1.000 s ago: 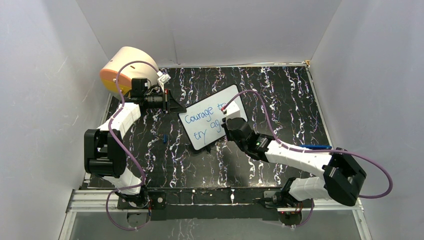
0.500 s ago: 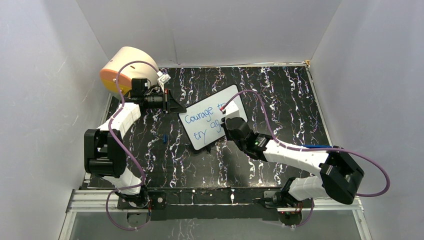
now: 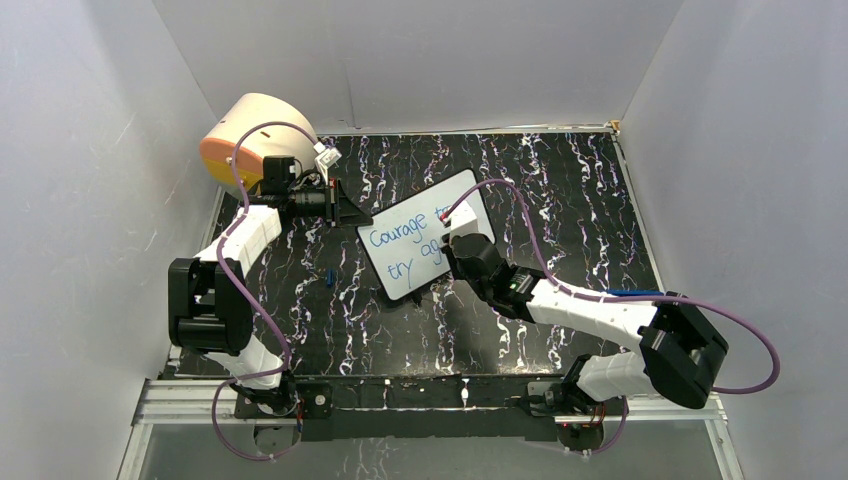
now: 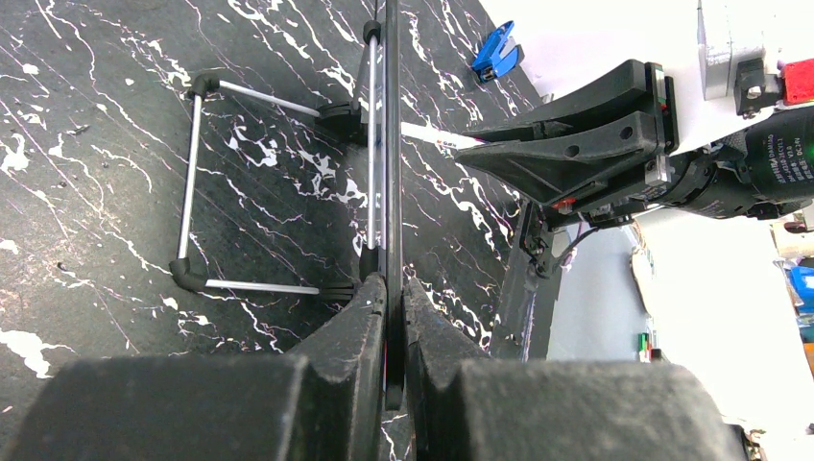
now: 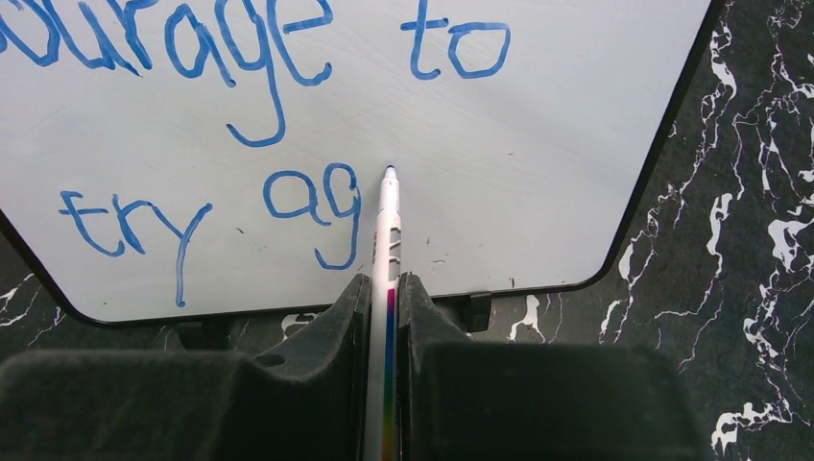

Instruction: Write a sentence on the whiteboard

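Note:
The whiteboard (image 3: 405,284) stands tilted on the table's middle, black-rimmed and glossy (image 5: 557,144). Blue handwriting, the sentence (image 3: 400,233), reads "Courage to" over "try ag" (image 5: 240,58). My left gripper (image 3: 350,212) is shut on the board's left edge, which runs edge-on between the jaws (image 4: 394,298). My right gripper (image 3: 452,246) is shut on a white marker (image 5: 388,230). Its blue tip touches the board just right of "ag". In the right wrist view the right gripper (image 5: 384,288) sits below the board's lower rim.
A cream-and-orange drum (image 3: 250,135) stands at the back left behind the left arm. A small blue cap (image 3: 329,275) lies on the marbled table left of the board. A blue block (image 3: 630,294) lies at the right. A wire stand (image 4: 192,182) props the board.
The right arm's elbow has edged slightly left. The writing reads the same and the left arm has not moved.

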`<state>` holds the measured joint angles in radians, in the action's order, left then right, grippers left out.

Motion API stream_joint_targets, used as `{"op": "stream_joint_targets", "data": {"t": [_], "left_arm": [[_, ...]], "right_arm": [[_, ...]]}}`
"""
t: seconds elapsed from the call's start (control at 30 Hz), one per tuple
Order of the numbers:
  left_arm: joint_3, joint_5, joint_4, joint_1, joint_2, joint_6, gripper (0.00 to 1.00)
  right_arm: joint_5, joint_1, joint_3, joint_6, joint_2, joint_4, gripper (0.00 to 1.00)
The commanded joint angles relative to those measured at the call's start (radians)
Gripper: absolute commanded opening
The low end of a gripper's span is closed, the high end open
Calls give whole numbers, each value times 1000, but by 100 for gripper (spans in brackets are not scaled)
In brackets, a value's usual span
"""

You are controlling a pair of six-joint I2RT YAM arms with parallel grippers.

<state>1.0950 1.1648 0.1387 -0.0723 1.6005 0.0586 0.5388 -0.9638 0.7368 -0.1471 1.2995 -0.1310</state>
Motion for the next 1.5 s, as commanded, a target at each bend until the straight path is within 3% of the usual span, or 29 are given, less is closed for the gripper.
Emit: {"op": "stream_joint_targets", "data": {"t": [0.0,0.93,1.47], "left_arm": [[-10,-111,62,-9,45,-50,0],[-10,-117,66,-9,46,-50,0],[-8,-117,67,-9,45,-53,0]], "right_arm": [[-32,4,41,15,6,-43,0],[-81,5,14,-5,-24,95,0],[2,9,12,4,-28,49,0]]}}
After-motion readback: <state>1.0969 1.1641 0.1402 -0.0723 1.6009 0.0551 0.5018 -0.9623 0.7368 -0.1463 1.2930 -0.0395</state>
